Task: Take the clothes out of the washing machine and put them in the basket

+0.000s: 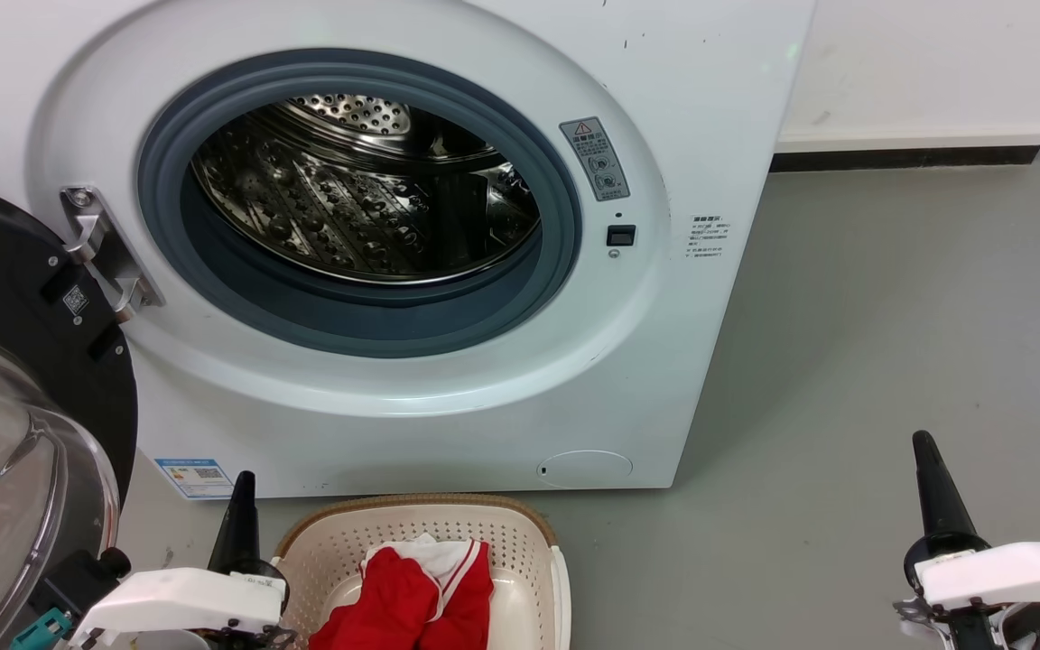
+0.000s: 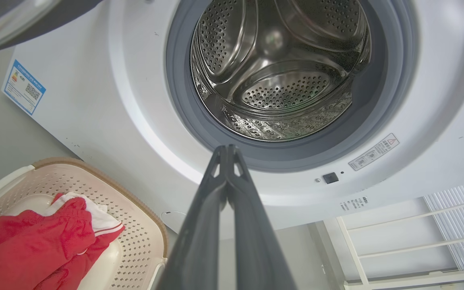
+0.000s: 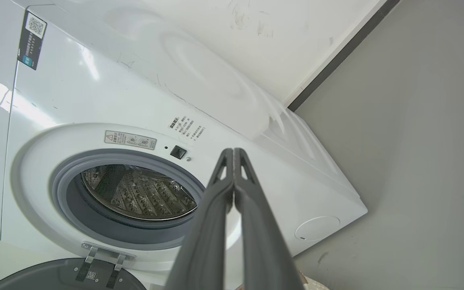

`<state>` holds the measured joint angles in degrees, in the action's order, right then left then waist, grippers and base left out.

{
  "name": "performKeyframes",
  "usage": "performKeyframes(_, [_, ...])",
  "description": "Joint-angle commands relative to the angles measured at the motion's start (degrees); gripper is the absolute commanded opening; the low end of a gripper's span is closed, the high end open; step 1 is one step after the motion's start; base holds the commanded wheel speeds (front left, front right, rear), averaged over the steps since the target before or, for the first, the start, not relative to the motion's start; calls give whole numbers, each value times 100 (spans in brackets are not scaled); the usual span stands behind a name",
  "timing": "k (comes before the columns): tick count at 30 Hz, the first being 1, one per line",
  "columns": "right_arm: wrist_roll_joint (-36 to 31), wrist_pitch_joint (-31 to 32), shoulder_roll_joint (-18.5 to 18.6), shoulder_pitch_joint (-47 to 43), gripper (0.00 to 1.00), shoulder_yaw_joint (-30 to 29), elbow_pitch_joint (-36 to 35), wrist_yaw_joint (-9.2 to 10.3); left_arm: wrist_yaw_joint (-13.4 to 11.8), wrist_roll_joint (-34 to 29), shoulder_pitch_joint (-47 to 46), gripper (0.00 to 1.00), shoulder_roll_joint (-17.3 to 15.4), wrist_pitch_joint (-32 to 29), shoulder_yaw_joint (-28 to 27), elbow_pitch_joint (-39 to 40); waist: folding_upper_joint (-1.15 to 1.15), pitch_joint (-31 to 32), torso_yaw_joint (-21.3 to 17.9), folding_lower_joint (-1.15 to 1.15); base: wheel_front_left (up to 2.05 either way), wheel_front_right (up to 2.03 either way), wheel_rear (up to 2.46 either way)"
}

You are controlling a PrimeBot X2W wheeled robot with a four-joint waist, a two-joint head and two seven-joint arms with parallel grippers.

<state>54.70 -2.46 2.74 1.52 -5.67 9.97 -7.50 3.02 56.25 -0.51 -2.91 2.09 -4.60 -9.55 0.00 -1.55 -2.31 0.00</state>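
The left gripper [image 1: 243,487] is squeezed shut. Its two long dark fingers [image 2: 212,217] press flat together and hold nothing. It sits just beside the basket [image 1: 412,507]. The right gripper [image 1: 926,451] is squeezed shut the same way and holds nothing. It is over the smooth grey floor [image 1: 890,316], well apart from the basket.

The basket is cream plastic with many little holes and a brown woven-look rim. The clothes [image 1: 403,600] lie inside it in a soft, crumpled heap of bright red with some white.

Just behind the basket stands the big white washing machine [image 1: 394,397]. Its round door [image 1: 5,271] hangs open on the left, close by the left gripper. The door is black with a clear bulging window. A thick grey rubber ring goes around the round hole. Inside is the shiny steel drum [image 1: 366,208], dotted with holes. Farthest back is a white wall [image 1: 935,63].
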Motion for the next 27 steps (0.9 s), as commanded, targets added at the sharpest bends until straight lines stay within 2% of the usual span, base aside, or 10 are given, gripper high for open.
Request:
performKeyframes(1, [156,39,43,148,0,-13,-17,0,32,143,-139,0,-5,-40,-33,25,0,2,4,0,0,0,0])
performKeyframes(27, [1817,431,44,316,0,-38,180,0,230,1729,-360,0,-1,-423,-109,-197,0,55,92,0,0,0,0])
